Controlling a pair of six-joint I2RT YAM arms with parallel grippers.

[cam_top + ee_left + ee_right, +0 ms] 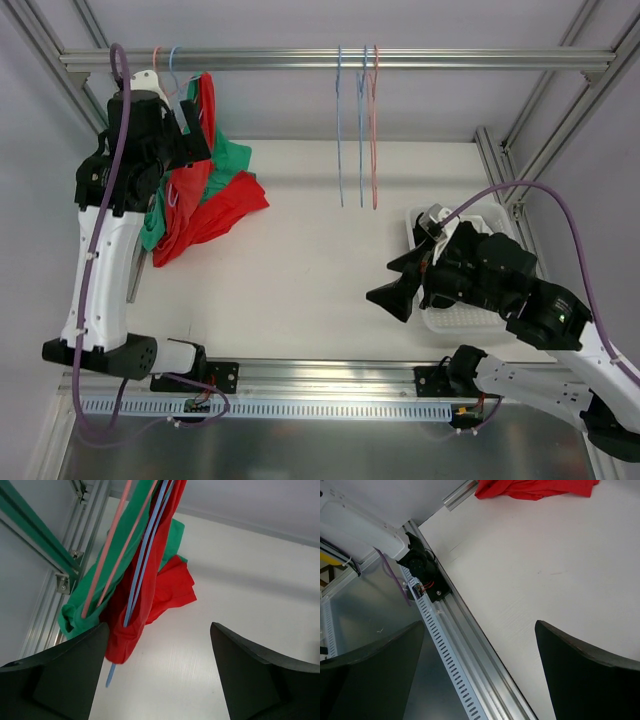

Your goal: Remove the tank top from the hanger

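Observation:
A red tank top (205, 205) hangs on a blue hanger (174, 60) at the left end of the rail, its lower part lying on the table. A green tank top (228, 155) hangs beside it on a pink hanger (156, 55). In the left wrist view the red top (150, 587) drapes over the blue hanger (142, 565), and the green top (80, 607) over the pink hanger (107, 555). My left gripper (195, 140) is open and empty (157, 672), right beside the garments. My right gripper (395, 292) is open and empty (480, 672) over the table's front.
Three bare hangers (361, 130), two blue and one pink, hang mid-rail. A white tray (455, 322) sits at the right under my right arm. The front aluminium rail (470, 670) runs below my right gripper. A red cloth edge (535, 487) shows far off.

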